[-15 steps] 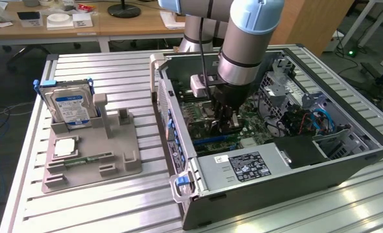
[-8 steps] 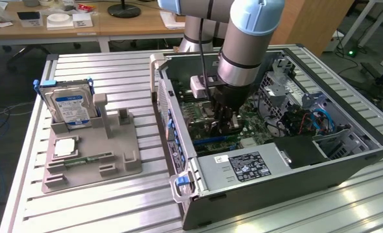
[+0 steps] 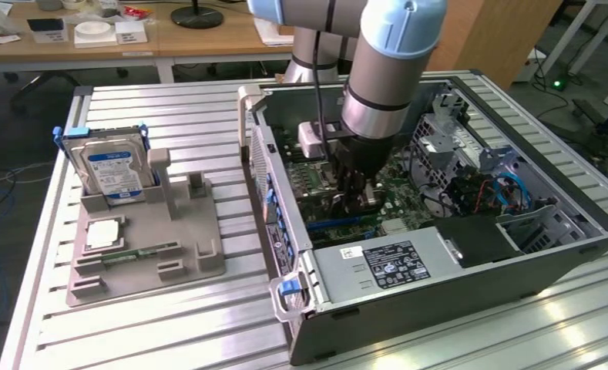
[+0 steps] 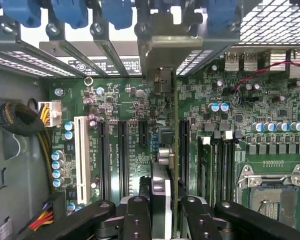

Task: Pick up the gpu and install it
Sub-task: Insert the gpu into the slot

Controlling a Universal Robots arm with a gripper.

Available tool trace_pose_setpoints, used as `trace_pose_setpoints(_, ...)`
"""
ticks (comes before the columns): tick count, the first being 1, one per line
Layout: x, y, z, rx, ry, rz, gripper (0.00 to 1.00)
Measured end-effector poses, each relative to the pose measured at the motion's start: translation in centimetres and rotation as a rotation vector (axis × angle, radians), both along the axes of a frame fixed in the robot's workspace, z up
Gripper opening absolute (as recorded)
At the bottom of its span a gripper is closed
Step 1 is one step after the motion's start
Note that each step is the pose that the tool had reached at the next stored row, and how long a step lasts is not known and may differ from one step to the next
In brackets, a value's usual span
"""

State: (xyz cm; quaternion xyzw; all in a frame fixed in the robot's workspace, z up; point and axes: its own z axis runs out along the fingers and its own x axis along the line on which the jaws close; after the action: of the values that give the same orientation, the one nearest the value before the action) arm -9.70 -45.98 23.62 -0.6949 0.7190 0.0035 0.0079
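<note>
Slatted metal bench carries the open computer case; inside it the gripper is clamped on the gpu, held edge-on, long axis parallel to the motherboard slots directly beneath

Open computer case lies on slatted aluminium table. Grey parts holder just beside case, toward exterior view's left. Hard drive with blue label stands upright in holder's far slot. Green memory stick lies flat near holder's front. Inside case: green motherboard, white expansion slot, empty CPU socket, silver-grey power supply.
</note>
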Motion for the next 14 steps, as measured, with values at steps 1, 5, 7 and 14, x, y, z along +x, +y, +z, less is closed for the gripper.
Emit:
trace_pose_setpoints(1,-0.05,0.0,-0.04,0.0,0.0,0.0,0.28)
trace_pose_setpoints(5,-0.24,0.0,-0.15,0.0,-0.0001,0.0,0.28)
trace_pose_setpoints(7,-0.32,0.0,-0.2,0.0,-0.0001,0.0,0.28)
trace_pose_setpoints(14,-0.4,0.0,-0.29,0.0,-0.0001,0.0,0.28)
